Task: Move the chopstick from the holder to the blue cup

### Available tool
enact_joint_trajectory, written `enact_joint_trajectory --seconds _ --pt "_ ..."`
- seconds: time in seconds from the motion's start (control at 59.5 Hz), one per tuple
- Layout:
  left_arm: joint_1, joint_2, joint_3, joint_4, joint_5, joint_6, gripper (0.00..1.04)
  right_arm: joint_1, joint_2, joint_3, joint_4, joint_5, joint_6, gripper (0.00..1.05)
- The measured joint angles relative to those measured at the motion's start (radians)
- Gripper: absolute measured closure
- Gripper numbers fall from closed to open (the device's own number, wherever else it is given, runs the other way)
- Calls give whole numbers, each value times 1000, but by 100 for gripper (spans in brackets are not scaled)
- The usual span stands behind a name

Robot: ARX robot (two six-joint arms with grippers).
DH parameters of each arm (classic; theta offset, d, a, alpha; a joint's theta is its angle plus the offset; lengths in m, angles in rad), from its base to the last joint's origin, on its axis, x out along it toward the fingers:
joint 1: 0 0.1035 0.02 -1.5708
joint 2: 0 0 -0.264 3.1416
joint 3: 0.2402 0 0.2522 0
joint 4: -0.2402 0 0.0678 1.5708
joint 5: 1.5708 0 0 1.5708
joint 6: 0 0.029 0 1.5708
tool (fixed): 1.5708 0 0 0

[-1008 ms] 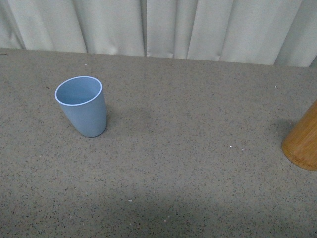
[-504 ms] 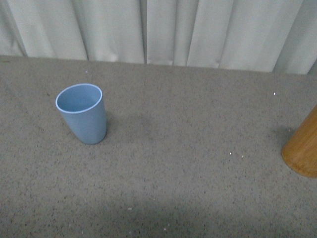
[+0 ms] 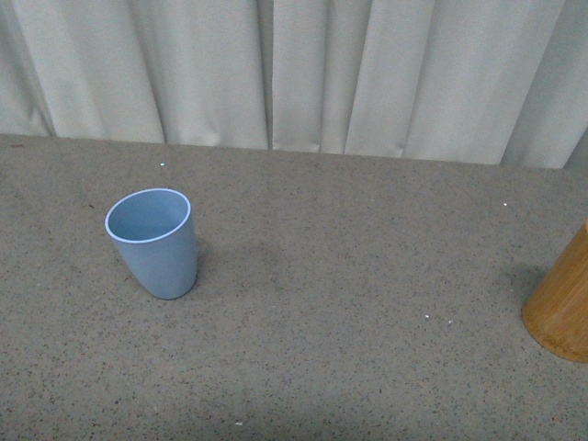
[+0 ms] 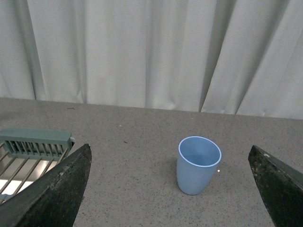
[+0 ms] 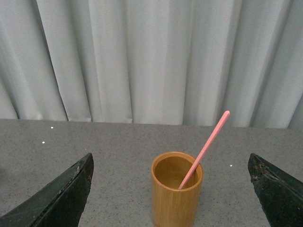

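The light blue cup (image 3: 154,241) stands upright and empty at the left of the grey speckled table; it also shows in the left wrist view (image 4: 198,164). The orange-brown wooden holder (image 3: 562,302) is cut off at the right edge of the front view. In the right wrist view the holder (image 5: 176,195) holds one salmon-red chopstick (image 5: 204,148) that leans out over its rim. My left gripper (image 4: 170,189) is open, with the cup ahead between its fingers. My right gripper (image 5: 173,194) is open, with the holder ahead between its fingers. Neither arm shows in the front view.
A pale pleated curtain (image 3: 294,73) hangs behind the table's far edge. A green-framed rack with metal bars (image 4: 28,151) lies on the table, seen beside the left gripper's finger in the left wrist view.
The front view has tilted up: the cup and the holder sit lower in the picture and more curtain shows. Nothing on the table has moved.
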Motion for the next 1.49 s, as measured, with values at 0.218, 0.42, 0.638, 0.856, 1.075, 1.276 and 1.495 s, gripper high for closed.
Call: enact_joint_trajectory --seconds 0.218,0.42,0.638,0.856,1.075,1.276,1.495 --pt "0 0 0 0 0 0 7 0 0 0 0 0 0 10" --pt "0 0 0 0 0 0 7 0 0 0 0 0 0 10" --pt "-27 146 44 -155 -279 -480 7 0 0 0 0 0 0 10" --pt "-26 474 56 206 -236 -731 7 0 0 0 0 0 0 10" --pt "-66 868 141 483 -277 -724 7 0 0 0 0 0 0 10" --pt "-112 1116 242 557 -321 -669 7 0 0 0 0 0 0 10" --pt "-122 1311 340 559 -342 -693 7 0 0 0 0 0 0 10"
